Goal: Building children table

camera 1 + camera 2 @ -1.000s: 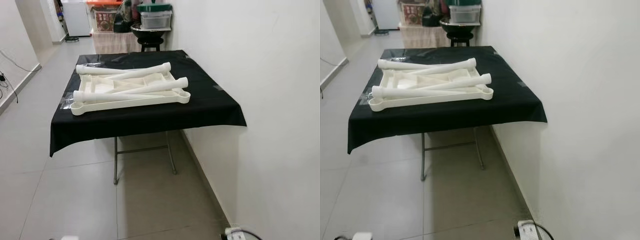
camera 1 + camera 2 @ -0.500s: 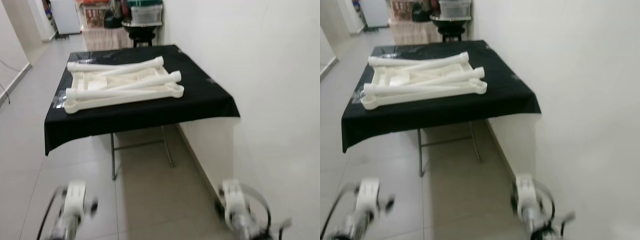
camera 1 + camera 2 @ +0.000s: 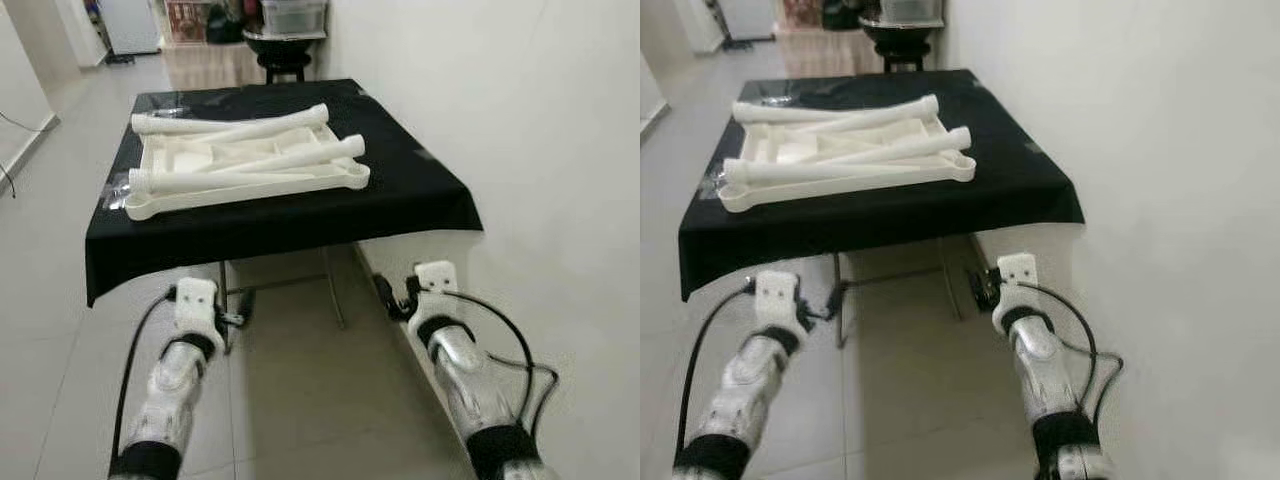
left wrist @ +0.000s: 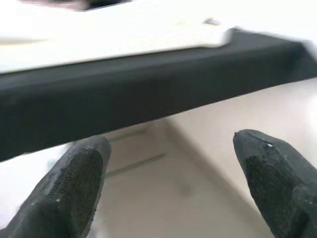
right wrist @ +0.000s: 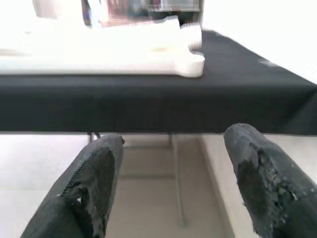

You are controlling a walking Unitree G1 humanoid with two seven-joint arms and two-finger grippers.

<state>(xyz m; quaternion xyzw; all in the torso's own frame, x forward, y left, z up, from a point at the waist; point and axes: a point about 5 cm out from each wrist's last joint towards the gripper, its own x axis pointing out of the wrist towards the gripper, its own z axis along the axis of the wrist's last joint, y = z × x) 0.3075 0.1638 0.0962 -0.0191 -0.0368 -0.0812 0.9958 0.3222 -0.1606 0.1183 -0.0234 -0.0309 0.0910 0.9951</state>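
Observation:
An upside-down white plastic children's table top (image 3: 250,178) lies on a folding table under a black cloth (image 3: 410,190). Several white legs rest loose across it, one along the back (image 3: 228,123), one diagonal (image 3: 295,156), one along the front (image 3: 225,181). Both my arms are raised before the cloth's hanging front edge, above the table's surface. My left gripper (image 4: 168,173) is open with nothing between its fingers; in the left eye view it sits near the left table leg (image 3: 236,318). My right gripper (image 5: 171,173) is open and bare too, before the cloth's right corner (image 3: 392,300).
A white wall (image 3: 560,150) runs close along the right side of the table. Metal folding legs (image 3: 336,290) stand under the cloth. A black stool with a storage box (image 3: 285,40) stands behind the table. A clear plastic bag (image 3: 112,200) lies at the table's left edge. Tiled floor spreads out to the left.
Both arms have come up from the bottom of the eye views to just in front of the table's front edge. The camera has shifted slightly toward the table.

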